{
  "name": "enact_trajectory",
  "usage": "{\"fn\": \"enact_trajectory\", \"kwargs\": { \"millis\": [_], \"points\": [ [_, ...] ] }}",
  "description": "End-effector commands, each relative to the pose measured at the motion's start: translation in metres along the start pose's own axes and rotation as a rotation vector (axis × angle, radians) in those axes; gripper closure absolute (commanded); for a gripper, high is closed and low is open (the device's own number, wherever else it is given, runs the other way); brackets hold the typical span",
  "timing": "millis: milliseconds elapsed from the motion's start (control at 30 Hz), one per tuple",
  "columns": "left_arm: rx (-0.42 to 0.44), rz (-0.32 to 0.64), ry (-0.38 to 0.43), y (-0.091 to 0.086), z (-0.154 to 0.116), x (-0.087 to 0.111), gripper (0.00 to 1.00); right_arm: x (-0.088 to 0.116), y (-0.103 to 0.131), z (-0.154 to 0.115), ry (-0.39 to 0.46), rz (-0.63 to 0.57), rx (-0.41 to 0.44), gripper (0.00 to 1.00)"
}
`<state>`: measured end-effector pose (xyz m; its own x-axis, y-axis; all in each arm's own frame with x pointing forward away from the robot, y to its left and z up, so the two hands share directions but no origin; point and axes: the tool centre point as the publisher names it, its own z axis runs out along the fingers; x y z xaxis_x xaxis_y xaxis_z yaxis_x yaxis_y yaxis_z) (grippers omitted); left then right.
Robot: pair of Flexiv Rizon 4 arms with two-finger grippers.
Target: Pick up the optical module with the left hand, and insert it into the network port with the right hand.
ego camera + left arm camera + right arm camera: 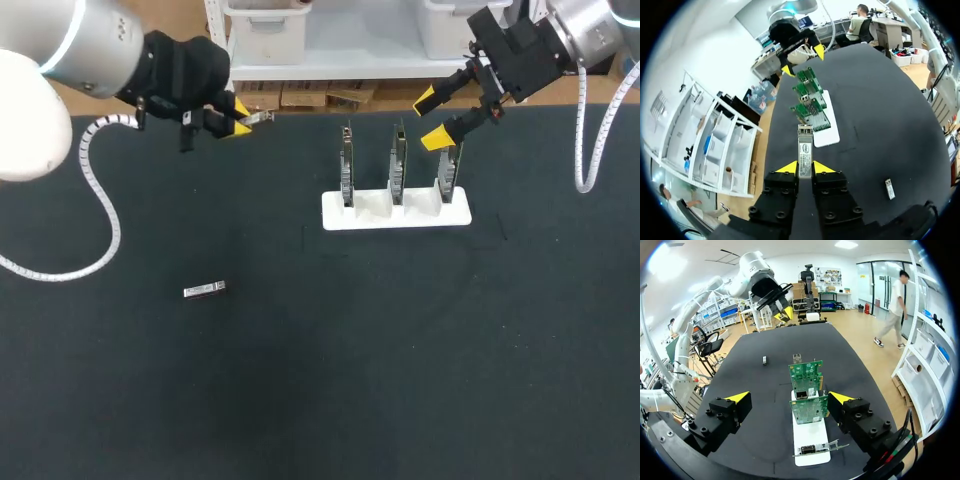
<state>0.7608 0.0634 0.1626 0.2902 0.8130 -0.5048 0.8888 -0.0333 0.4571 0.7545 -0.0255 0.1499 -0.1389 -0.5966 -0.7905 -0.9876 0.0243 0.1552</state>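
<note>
The left gripper (805,167) is closed on an optical module (805,150). This is a slim silver piece that sticks out forward between the two yellow tips. The gripper holds it in the air above the far left part of the black bench (300,400). A second module (204,290) lies flat on the bench, well apart from the white stand (395,215). This stand carries three green network cards (398,165), which stand upright in a row. The right gripper (431,119) is wide open and grips nothing. It hangs just over the card at the right end of the row.
</note>
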Motion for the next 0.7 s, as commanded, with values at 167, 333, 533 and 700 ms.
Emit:
{"fn": "enact_trajectory", "kwargs": {
  "millis": [167, 333, 533, 700],
  "points": [
    [0.036, 0.037, -0.108, 0.019, 0.004, -0.015, 1.0, 0.0, 0.001, 0.0, 0.001, 0.001, 0.004, 0.0],
    [0.061, 0.072, -0.182, 0.031, 0.008, -0.028, 1.0, 0.0, 0.001, 0.0, 0.001, 0.001, 0.004, 0.0],
    [0.067, 0.093, -0.235, 0.037, 0.014, -0.033, 1.0, 0.0, 0.001, 0.0, 0.001, 0.001, 0.004, 0.0],
    [0.067, 0.093, -0.235, 0.037, 0.014, -0.033, 1.0, 0.0, 0.001, 0.0, 0.001, 0.001, 0.004, 0.0]
  ]
}}
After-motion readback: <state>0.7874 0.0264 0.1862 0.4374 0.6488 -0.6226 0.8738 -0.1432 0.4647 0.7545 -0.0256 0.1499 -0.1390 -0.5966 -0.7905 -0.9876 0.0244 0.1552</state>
